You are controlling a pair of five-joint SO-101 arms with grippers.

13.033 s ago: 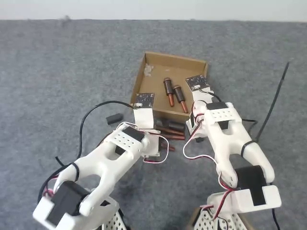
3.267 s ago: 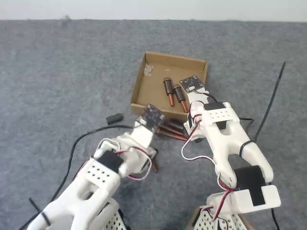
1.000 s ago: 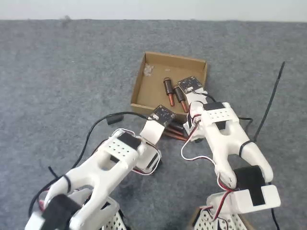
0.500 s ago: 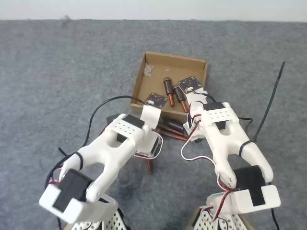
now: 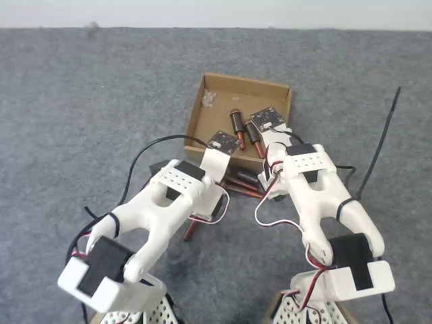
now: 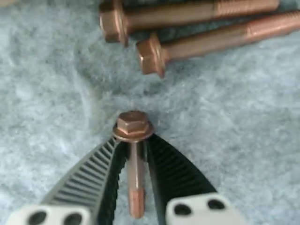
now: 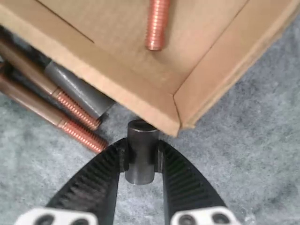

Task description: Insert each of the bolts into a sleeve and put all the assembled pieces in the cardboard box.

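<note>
Copper-coloured hex-head bolt (image 6: 133, 125) is being held by its shank between the ribbed black fingers of the left gripper (image 6: 133, 143), which are closed down onto it, over the grey carpet (image 6: 243, 117). Two more copper bolts (image 6: 187, 14) are being observed lying close beyond its head.

Dark grey cylindrical sleeve (image 7: 140, 133) is being clamped in the right gripper (image 7: 140, 151), just outside a corner of the brown cardboard box (image 7: 117, 79). Two assembled bolt-and-sleeve pieces (image 5: 237, 125) are being observed inside the box.

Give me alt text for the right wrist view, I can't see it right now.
The right gripper grips a dark sleeve just outside a corner of the cardboard box. A bolt lies inside the box, threaded end visible; two more bolts lie on the grey carpet beside its wall.
</note>
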